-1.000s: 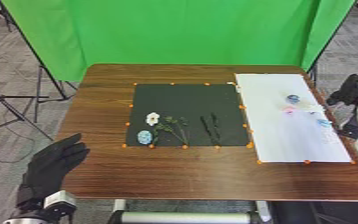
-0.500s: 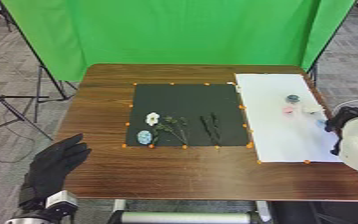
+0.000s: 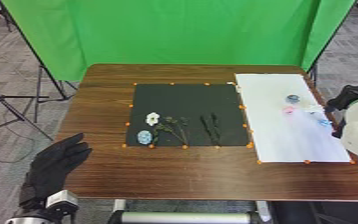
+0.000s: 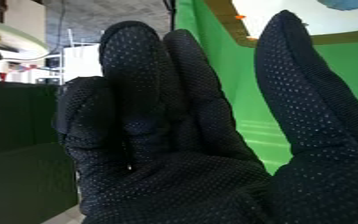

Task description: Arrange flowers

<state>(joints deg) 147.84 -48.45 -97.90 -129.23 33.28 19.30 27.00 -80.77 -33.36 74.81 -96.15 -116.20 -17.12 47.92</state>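
In the head view my right hand (image 3: 351,96) is at the right edge of the white sheet (image 3: 286,130), beside the flower heads: blue-grey (image 3: 293,98), pink (image 3: 288,109), white (image 3: 313,108) and light blue (image 3: 325,122). On the black mat (image 3: 171,97) lie a white flower (image 3: 152,119), a light blue flower (image 3: 144,137), green stems (image 3: 182,131) and dark stems (image 3: 211,129). My left hand (image 3: 58,162) rests open off the table's left front corner. The right wrist view has my right hand (image 4: 184,175) open and empty, a blue flower (image 4: 346,4) beyond it.
Orange markers line the mat and sheet on the brown table (image 3: 184,175). A green backdrop (image 3: 175,35) stands behind the table, with a black tripod (image 3: 7,107) to its left.
My right hand came in toward the sheet's right edge, then shifted a little back and outward, uncovering the light blue flower head. The left hand and the things on the mat stay put.
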